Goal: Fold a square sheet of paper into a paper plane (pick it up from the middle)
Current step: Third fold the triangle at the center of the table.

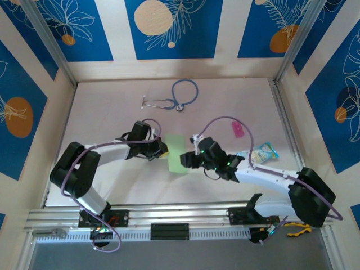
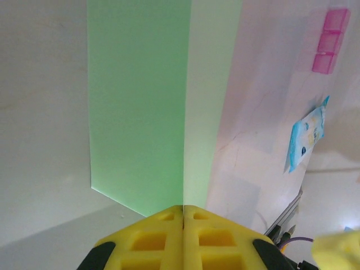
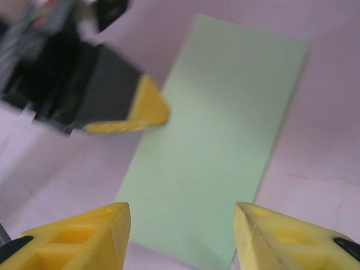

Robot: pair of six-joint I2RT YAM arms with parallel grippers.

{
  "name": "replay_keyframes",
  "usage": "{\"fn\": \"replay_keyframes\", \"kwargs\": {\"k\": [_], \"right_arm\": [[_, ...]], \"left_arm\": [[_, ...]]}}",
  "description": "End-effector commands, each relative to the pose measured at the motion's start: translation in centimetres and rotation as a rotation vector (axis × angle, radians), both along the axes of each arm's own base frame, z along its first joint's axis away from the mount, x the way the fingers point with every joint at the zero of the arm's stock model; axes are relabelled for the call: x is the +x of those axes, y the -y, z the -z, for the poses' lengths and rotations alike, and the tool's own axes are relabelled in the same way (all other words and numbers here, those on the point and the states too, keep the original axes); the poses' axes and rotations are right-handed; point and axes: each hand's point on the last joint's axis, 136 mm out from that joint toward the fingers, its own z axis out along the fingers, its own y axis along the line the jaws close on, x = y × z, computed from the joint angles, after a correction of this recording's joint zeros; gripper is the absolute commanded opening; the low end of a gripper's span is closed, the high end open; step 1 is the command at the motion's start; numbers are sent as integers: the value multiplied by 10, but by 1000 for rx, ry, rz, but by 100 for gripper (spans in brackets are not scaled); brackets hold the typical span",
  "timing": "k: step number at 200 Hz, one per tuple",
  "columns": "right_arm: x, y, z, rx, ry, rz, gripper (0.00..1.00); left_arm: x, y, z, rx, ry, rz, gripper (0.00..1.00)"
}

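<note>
Tabletop point(image 1: 112, 112): L gripper point(image 2: 183, 209) clamps green paper point(image 1: 176, 149), edge hidden; R gripper point(image 3: 181, 206) agape above.

Square sheet of paper point(image 1: 176, 153) on bench point(image 1: 112, 118) centre. Stethoscope point(image 1: 179, 107) behind it; pink block point(image 1: 238, 130) and packet point(image 1: 262, 152) to its right.

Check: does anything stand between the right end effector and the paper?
Nothing visible does. The open right end effector hangs directly over the paper; the left end effector sits at its edge, off to the side.
</note>
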Motion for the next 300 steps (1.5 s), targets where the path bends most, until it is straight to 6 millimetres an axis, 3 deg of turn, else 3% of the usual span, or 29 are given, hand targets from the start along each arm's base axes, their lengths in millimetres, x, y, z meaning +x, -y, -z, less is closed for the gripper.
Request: {"fn": "replay_keyframes", "kwargs": {"k": [1, 50, 87, 160, 214, 300], "right_arm": [[11, 2, -12, -210, 290, -87, 51], [-41, -55, -11, -266, 548, -404, 52], [-46, -73, 8, -359, 606, -413, 52], [-29, -69, 29, -480, 660, -269, 50], [-30, -67, 31, -451, 613, -258, 33], [-31, -64, 32, -437, 581, -231, 23]], "left_arm": [[-4, -6, -7, -18, -11, -6, 2], [-5, -4, -8, -45, -25, -26, 2], [-2, -5, -11, -47, -18, -41, 2], [0, -4, -13, -54, -14, -41, 2], [-1, -5, -11, -49, -16, -42, 2], [0, -4, -10, -46, -15, -43, 2]]}}
